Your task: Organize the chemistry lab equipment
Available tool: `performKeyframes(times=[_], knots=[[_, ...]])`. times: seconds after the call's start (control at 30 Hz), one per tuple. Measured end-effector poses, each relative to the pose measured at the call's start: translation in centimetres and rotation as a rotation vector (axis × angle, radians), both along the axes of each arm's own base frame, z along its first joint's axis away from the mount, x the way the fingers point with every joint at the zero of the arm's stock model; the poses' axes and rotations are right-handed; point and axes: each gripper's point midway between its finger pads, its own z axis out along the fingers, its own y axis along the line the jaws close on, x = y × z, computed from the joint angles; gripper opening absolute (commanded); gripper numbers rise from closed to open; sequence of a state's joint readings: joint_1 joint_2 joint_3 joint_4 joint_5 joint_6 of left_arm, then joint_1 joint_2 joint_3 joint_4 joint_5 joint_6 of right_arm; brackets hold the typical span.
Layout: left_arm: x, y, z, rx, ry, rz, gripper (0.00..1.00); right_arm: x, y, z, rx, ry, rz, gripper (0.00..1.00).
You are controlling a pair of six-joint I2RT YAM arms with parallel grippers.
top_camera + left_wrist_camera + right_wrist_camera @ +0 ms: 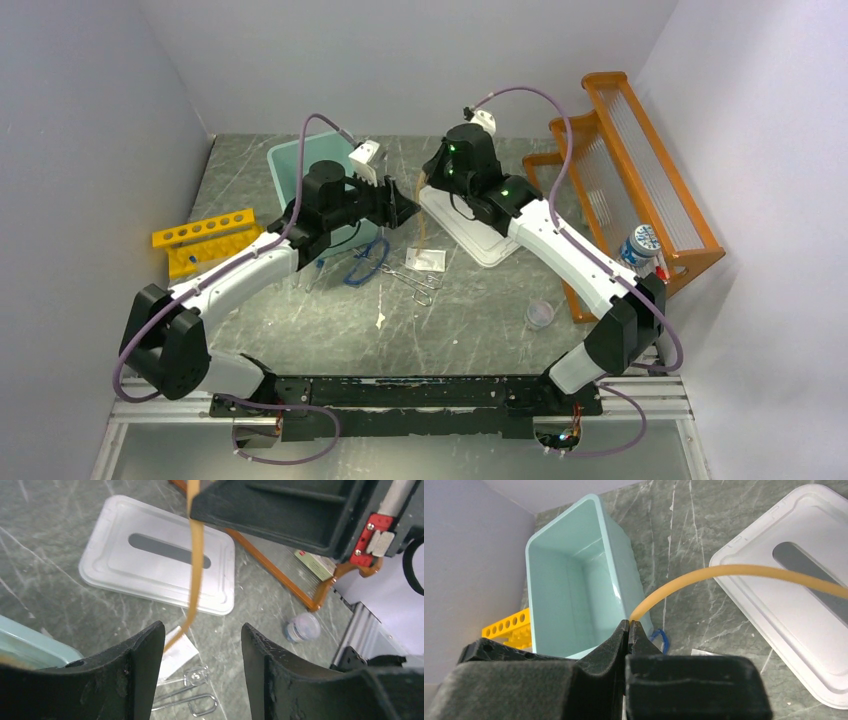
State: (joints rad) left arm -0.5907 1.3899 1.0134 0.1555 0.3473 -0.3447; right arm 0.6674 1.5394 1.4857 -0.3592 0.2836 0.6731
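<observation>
The right end effector (630,625) is clenched on one end of the tan tubing (724,572), which is pinched between the fingertips and arcs away over the white lid (115,570) lying flat on the table (330,330). In the left wrist view the tubing hangs down as a long strand from the right end effector above. It passes through the gap of the left end effector (202,640), whose jaws stand apart with nothing gripped. The strand runs closer to one finger (145,665), and its lower part slips behind that fingertip, so contact there seems possible but cannot be told for sure. The other finger (265,665) is clear of it. Beneath the gap lie a small white packet (175,655) and the ring handles of the silver forceps (420,282). A blue tubing loop (366,262) rests just beside the forceps. The teal bin (564,595) sits beyond the left end effector, the yellow tube rack (205,240) is near the bin, and a clear cup (540,315) stands well apart beside the right arm.
</observation>
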Motion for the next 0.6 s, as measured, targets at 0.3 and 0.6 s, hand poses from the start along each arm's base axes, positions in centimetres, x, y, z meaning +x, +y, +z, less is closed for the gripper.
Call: performKeyframes(times=[0.3, 0.6], knots=[[0.9, -0.4, 0.8, -0.027, -0.051, 0.008, 0.58, 0.0, -0.5, 0.1, 0.026, 0.027, 0.079, 0.0], [1.6, -1.8, 0.6, -0.052, -0.04, -0.029, 0.43, -0.4, -0.1, 0.2, 0.095, 0.07, 0.18, 0.0]])
